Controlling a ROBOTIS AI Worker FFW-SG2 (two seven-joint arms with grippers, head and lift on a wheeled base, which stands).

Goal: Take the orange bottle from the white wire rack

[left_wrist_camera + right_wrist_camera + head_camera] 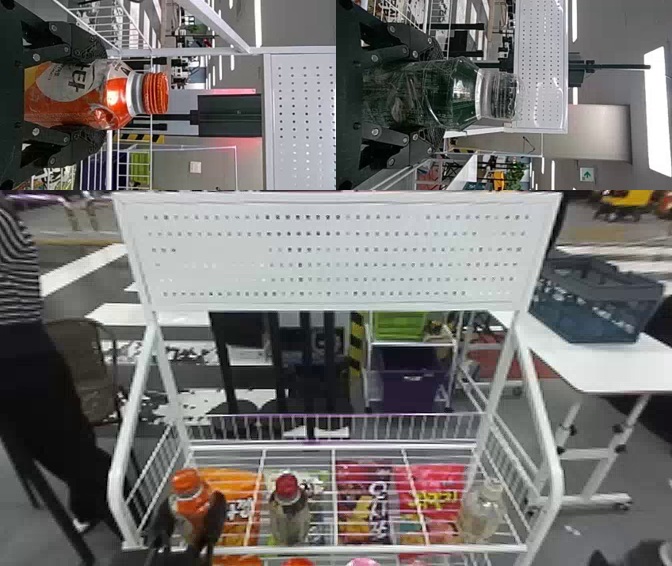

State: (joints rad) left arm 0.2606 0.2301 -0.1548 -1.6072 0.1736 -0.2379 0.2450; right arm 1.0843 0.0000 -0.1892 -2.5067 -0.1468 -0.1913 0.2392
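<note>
At the rack's front left, my left gripper [192, 517] is around the orange bottle [186, 485], with a dark finger on either side. Up close in the left wrist view, my left gripper [104, 95] is shut on the bottle [117, 97], below its orange cap. It is upright; whether its base touches the white wire rack [345, 549] is hidden. My right gripper [442, 95] is shut on a clear bottle [459, 93] in the right wrist view, the pegboard beyond it. This is not the clear bottle [481, 512] at the rack's right.
A red-capped bottle [290, 512] stands right of the orange one. Snack bags [364, 505] lie farther right and behind. Slanted white side posts [124, 460] bound the rack, with a pegboard [340, 255] above. A white table [600, 362] with a dark crate [600, 305] is at the right.
</note>
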